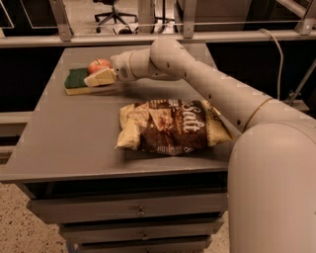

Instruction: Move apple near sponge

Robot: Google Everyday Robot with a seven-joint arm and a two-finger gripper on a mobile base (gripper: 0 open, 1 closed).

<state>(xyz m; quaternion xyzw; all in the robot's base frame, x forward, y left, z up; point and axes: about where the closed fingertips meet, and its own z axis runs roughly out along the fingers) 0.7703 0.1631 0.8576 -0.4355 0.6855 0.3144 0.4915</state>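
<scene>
The small red apple (98, 64) is at the table's far left, right beside the sponge (75, 79), a dark green pad on a yellow base. My gripper (100, 75) reaches in from the right and is at the apple, with its cream tip in front of the fruit and over the sponge's right end. The apple's lower half is hidden behind the gripper. I cannot tell whether the apple rests on the table.
A large brown-and-cream chip bag (170, 126) lies mid-table, under my arm (207, 81). The grey table (64, 143) has drawers below its front edge. A railing (148, 37) and an office chair (111, 10) stand behind it.
</scene>
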